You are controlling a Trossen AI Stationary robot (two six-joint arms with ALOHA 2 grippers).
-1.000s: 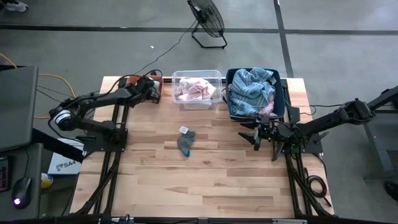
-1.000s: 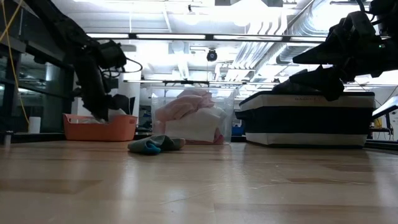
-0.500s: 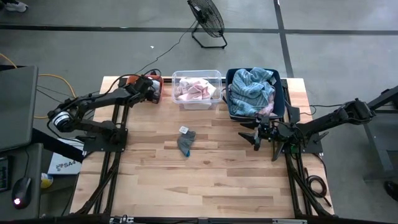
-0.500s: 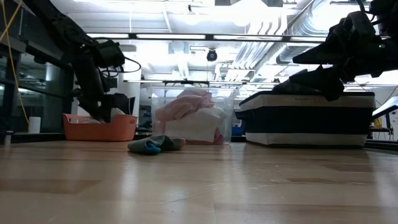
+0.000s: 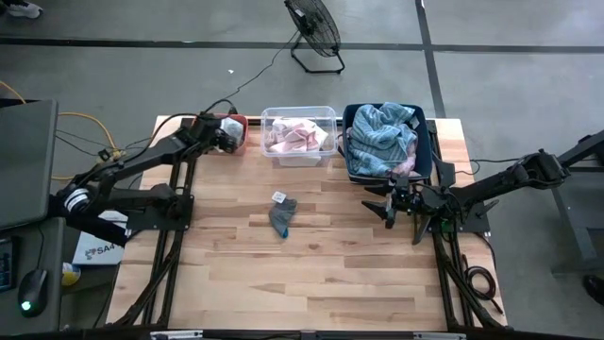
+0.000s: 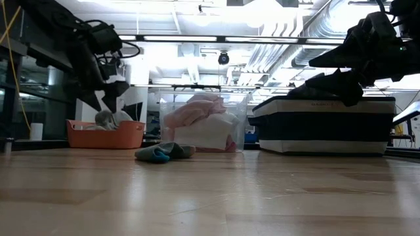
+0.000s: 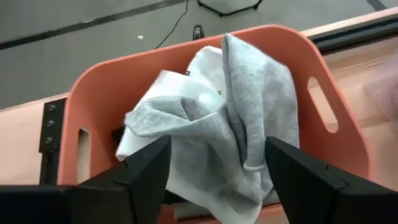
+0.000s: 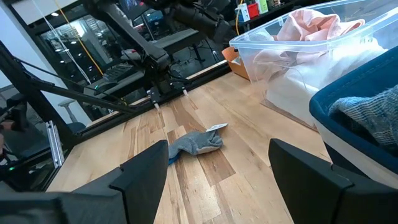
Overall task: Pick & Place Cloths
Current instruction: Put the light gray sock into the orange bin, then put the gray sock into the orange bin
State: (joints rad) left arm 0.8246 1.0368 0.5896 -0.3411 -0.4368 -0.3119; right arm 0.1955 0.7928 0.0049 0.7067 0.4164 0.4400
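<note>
My left gripper (image 5: 225, 133) hangs open over the orange bin (image 7: 93, 93) at the table's far left, its fingers apart above the bin and touching nothing. A grey cloth (image 7: 249, 106) lies crumpled in that bin on a white cloth (image 7: 168, 93), and shows above the bin's rim (image 6: 105, 119) in the low view. A small grey cloth (image 5: 281, 215) with a blue end and a white tag lies bunched up on the table's middle (image 8: 196, 143). My right gripper (image 5: 389, 204) waits open at the right, beside the dark blue bin.
A clear bin (image 5: 300, 135) with pink and white cloths stands at the far middle. To its right is a dark blue bin (image 5: 429, 151) heaped with a blue-striped cloth (image 5: 382, 137). A fan (image 5: 313, 28) stands on the floor beyond the far edge.
My left gripper has opened and let go of the grey cloth, then risen above the orange bin. The cloth now lies in the bin, its top showing above the rim.
</note>
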